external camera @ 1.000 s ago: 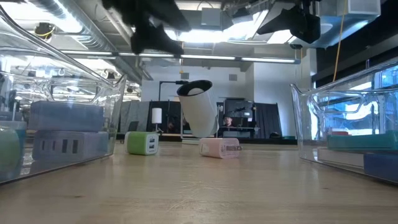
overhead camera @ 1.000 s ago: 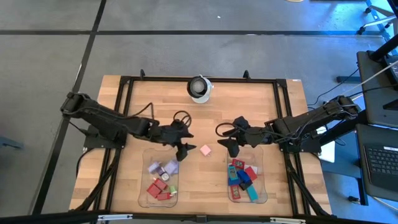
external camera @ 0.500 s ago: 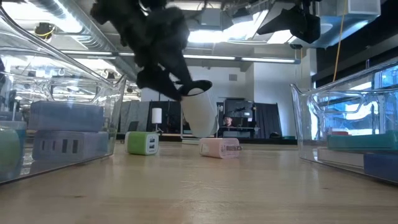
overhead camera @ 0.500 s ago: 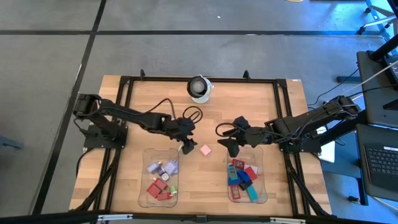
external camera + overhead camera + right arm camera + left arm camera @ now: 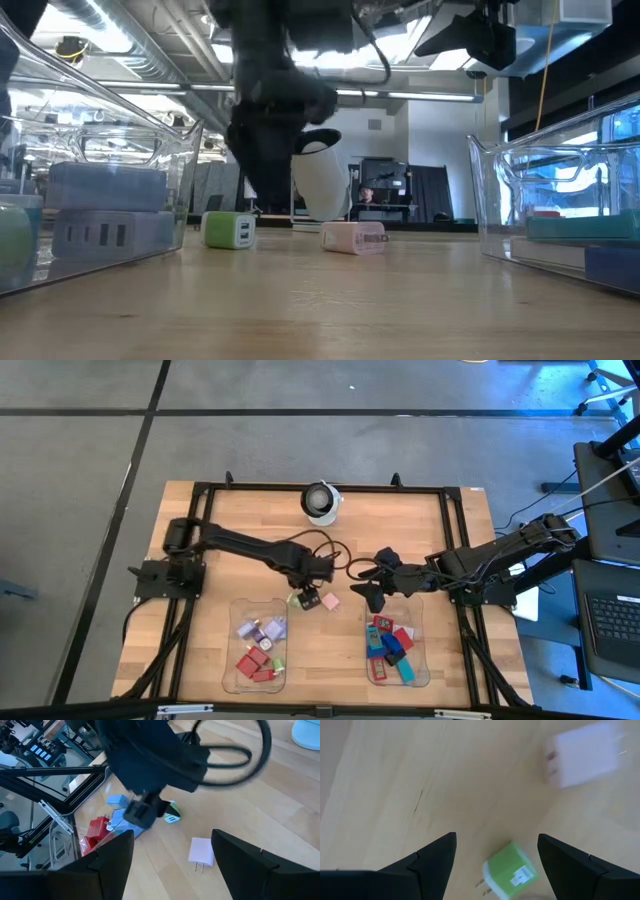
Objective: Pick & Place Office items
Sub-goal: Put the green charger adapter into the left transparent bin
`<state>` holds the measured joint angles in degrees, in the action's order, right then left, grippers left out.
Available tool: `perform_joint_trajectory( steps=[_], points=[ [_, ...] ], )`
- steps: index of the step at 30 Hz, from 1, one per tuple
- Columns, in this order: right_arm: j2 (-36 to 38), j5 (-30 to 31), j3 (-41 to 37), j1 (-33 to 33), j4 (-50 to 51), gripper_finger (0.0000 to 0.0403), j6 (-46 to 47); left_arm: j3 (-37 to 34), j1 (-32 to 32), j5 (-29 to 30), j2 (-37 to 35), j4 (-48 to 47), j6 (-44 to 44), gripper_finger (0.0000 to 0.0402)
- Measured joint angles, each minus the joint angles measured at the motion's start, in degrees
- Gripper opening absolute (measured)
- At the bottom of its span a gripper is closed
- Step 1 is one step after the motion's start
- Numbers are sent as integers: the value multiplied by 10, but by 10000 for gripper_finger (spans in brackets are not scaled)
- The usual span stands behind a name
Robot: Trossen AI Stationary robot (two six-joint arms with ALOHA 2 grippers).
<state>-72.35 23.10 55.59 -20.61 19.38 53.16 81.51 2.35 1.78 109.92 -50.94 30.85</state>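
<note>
Fingers of the left gripper (image 5: 495,857) stand wide apart above the green block (image 5: 511,875) (nothing held, nothing touched).

Even, bright overhead light on the tabletop (image 5: 400,530); shadows soft and short in high view. Low view: strong glare from ceiling strip lights (image 5: 330,55), left arm (image 5: 275,120) a dark silhouette w/ motion smear, near clear tray walls (image 5: 110,180) out of focus. Left wrist view blurred by motion: green block (image 5: 512,875) and pale block (image 5: 582,755) smeared. Right wrist view sharper; near arm soft.
</note>
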Motion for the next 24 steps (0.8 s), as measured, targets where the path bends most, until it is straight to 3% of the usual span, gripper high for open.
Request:
perform_joint_trajectory(
  steps=[7,24],
  points=[
    [0,0,0,0,4,270,-5,29,0,-18,37,-94,55,277],
    [0,0,0,0,4,270,-27,23,1,-39,37,-85,106,277]
  ],
)
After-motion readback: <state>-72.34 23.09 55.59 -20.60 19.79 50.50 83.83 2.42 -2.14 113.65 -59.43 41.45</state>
